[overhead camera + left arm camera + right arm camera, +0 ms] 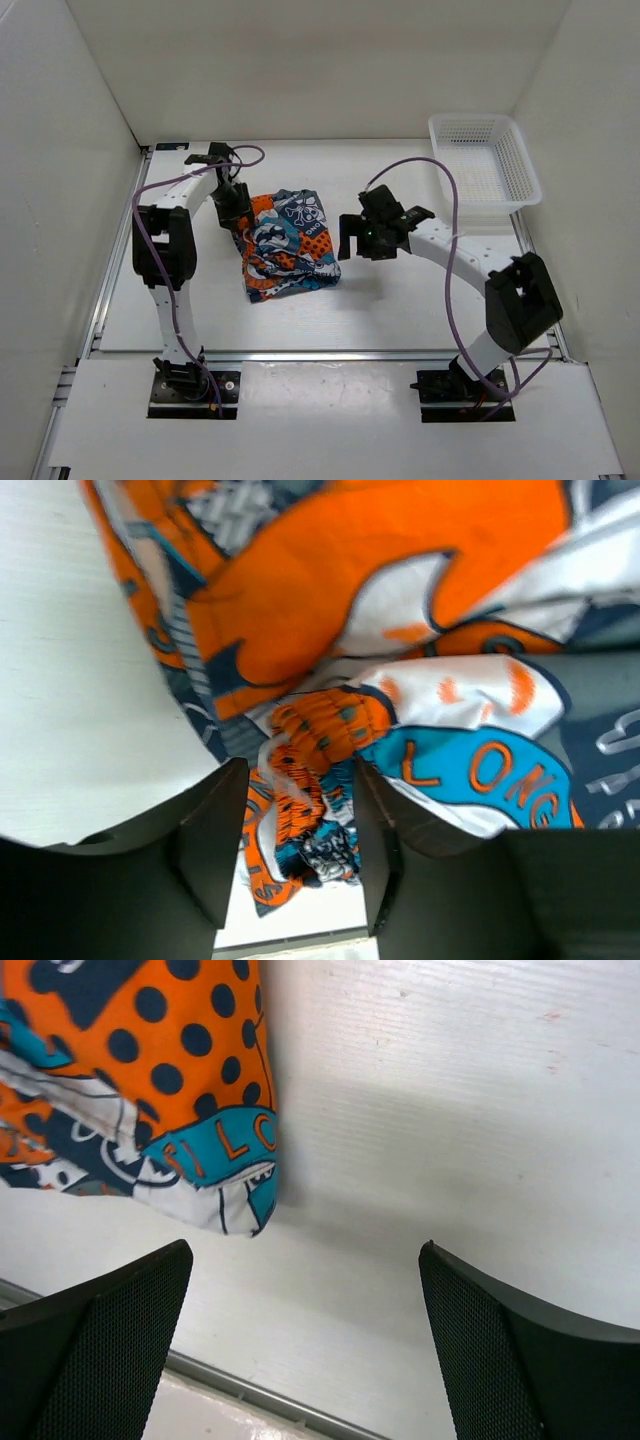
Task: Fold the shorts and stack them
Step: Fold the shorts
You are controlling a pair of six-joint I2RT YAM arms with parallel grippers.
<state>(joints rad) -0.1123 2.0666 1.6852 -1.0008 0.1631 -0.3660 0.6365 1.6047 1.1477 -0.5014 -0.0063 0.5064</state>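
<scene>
Loosely bunched shorts (288, 245), between left gripper (300, 800) fingers (212, 845)

Two arms on show: the left arm (165, 250) and the right arm (470, 255), both white tubes with chunky black joints. A purple cable (453, 225) loops along each. Black base plates (195, 388) at the table's (380, 310) near edge. The right gripper's (305, 1250) fingers (90, 1360): black, finely dotted mesh.

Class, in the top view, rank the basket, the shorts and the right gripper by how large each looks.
Largest: basket and shorts, about alike, so unranked.
Smallest: right gripper, clearly.
</scene>
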